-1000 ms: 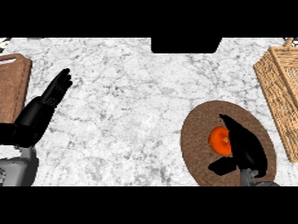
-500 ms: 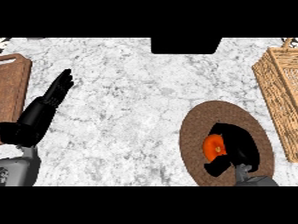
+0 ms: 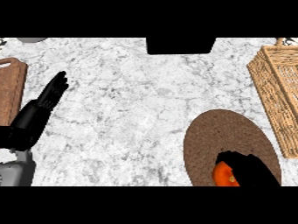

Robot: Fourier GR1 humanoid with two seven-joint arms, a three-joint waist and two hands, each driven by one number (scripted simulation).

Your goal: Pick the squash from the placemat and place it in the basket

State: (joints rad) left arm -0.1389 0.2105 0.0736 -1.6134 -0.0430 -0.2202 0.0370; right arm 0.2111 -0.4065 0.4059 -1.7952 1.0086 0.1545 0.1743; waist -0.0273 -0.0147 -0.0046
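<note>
Your right hand (image 3: 251, 170) has slid toward the lower edge, curled over the squash (image 3: 223, 175), now raised off the placemat (image 3: 222, 131). Lifted; basket (image 3: 286, 100) waits. Left hand (image 3: 38, 111) rests open.

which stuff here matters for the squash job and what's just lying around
For the job: squash, placemat, basket, right hand curled over the squash.
Lying about: wooden board at the left edge, left hand resting open, dark block at the counter's far edge.
</note>
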